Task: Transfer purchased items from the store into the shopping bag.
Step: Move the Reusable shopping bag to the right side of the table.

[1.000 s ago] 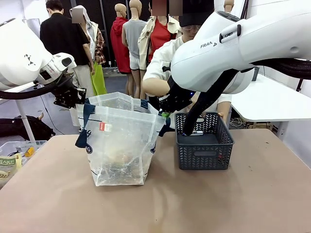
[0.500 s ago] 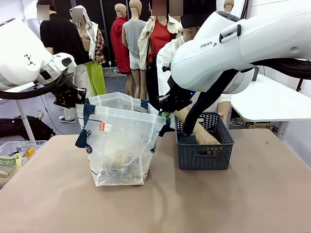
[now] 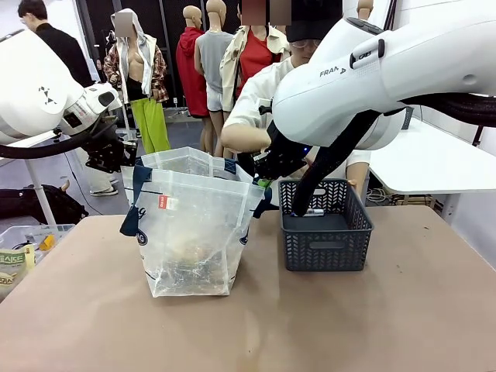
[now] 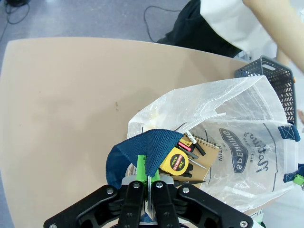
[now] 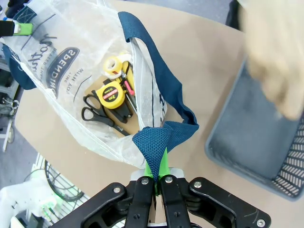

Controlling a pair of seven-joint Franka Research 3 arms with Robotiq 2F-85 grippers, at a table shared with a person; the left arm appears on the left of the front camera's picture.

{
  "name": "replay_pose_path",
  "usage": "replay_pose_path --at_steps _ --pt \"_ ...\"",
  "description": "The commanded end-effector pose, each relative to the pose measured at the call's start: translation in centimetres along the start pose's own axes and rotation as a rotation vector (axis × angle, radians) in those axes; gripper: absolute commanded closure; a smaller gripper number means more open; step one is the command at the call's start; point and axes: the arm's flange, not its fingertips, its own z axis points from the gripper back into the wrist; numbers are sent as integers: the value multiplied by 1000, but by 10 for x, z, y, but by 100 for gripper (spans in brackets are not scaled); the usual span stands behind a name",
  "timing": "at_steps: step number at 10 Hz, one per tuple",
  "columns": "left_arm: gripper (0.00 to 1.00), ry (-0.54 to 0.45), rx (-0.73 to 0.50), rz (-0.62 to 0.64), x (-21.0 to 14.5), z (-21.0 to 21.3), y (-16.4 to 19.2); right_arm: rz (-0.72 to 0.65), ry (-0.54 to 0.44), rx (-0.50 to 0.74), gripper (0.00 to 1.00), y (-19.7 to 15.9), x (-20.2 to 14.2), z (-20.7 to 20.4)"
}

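The clear plastic shopping bag (image 3: 194, 232) stands open on the table between my arms. My left gripper (image 3: 122, 159) is shut on its left navy handle (image 4: 137, 152). My right gripper (image 3: 265, 172) is shut on the right navy handle (image 5: 156, 137). Seen from the wrists, both pairs of fingers, left gripper (image 4: 145, 166) and right gripper (image 5: 159, 167), pinch the strap. A small black and white stick (image 3: 314, 211) lies in the dark basket (image 3: 325, 232) right of the bag. The person's blurred hand (image 5: 275, 61) hovers over that basket (image 5: 256, 152).
Inside the bag lie a yellow tape measure (image 5: 110, 94), black scissors (image 5: 97, 114), a tape roll (image 5: 113, 64) and a spiral notebook (image 4: 209, 156). The person's forearm (image 3: 244, 138) is behind the bag. A tray of oddments (image 3: 23, 252) sits at the table's left edge.
Half a second ago the person's hand was down inside the basket; it has now lifted out and the arm is raised. Both grippers and the bag have stayed put.
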Motion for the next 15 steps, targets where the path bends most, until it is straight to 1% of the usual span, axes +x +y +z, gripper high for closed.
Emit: replay_pose_path --at_steps 1,15 --pt "100 -8 2 4 2 3 3 -2 -1 -1 100 -1 0 0" --pt "100 -8 2 4 2 3 3 -2 -1 -1 100 -1 0 0"
